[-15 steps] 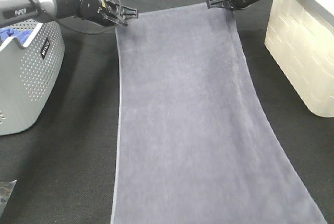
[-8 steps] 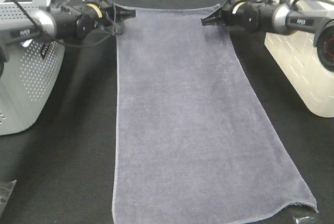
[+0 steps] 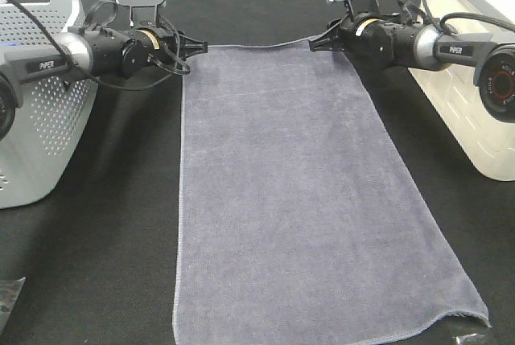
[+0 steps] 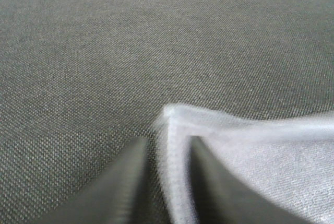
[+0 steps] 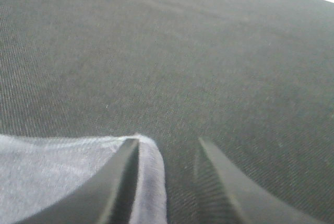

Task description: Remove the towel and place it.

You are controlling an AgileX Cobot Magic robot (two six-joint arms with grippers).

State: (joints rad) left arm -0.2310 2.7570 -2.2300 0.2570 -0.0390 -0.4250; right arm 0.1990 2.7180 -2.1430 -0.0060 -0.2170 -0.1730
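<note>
The towel point(image 3: 298, 200), greyish-lavender, lies spread flat and lengthwise on the black table, its near edge close to the table's front. My left gripper point(image 3: 201, 43) is low at the towel's far left corner. In the left wrist view its jaws stand apart around the hemmed corner point(image 4: 175, 125), so the left gripper point(image 4: 167, 140) is open. My right gripper point(image 3: 314, 46) is at the far right corner. In the right wrist view the right gripper point(image 5: 168, 141) is open, with the towel's corner point(image 5: 148, 161) resting against one finger point(image 5: 122, 177) and bare black cloth in the gap.
A grey perforated basket point(image 3: 40, 120) stands at the left edge with a bit of blue cloth point(image 3: 8, 42) inside. A cream box point(image 3: 467, 104) sits at the right edge. Small dark scraps lie at the front left point(image 3: 8, 297) and front right point(image 3: 468, 337) corners.
Both arms came down and the towel's far edge settled flat on the table. Both grippers went from shut on the far corners to open.
</note>
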